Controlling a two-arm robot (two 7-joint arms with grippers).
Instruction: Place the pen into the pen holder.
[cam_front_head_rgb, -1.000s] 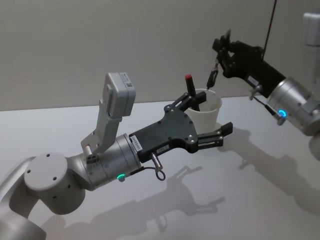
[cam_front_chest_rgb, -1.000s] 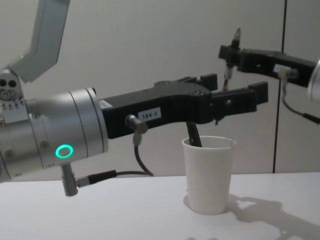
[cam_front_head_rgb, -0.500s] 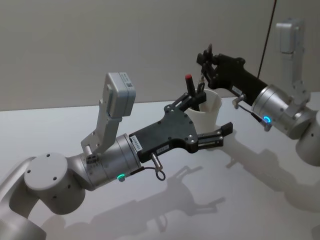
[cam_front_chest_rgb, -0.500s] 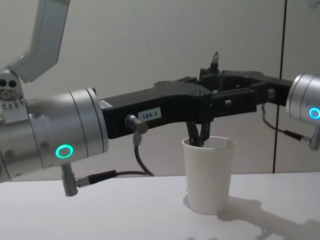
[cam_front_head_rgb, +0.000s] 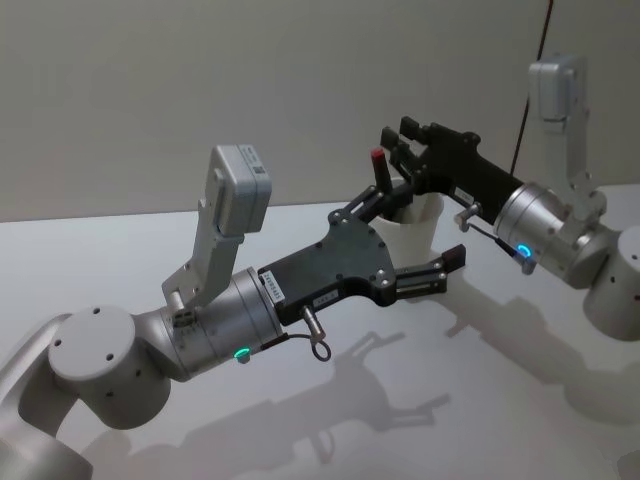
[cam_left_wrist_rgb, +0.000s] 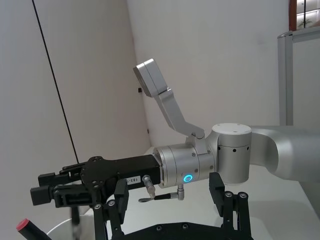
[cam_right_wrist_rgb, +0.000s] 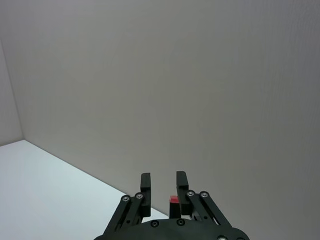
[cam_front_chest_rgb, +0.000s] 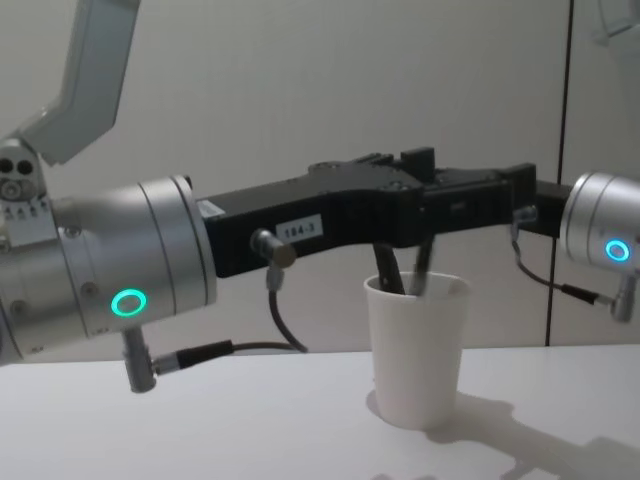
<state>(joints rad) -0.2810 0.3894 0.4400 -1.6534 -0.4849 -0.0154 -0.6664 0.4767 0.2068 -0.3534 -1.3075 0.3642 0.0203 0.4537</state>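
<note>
Pen, light, stiff and slick, stands in the paper cup under my right tool. Can't tell its grip. Best held high on the barrel. Left tool is spread.

Left arm reaches forward, wrist level. Left gripper has its fingers spread wide apart, nothing between them. Right arm reaches in from the right side, its wrist above and behind the left fingertips. Right gripper has fingers parted by a narrow gap; contents apparently none, though partly hidden.
</note>
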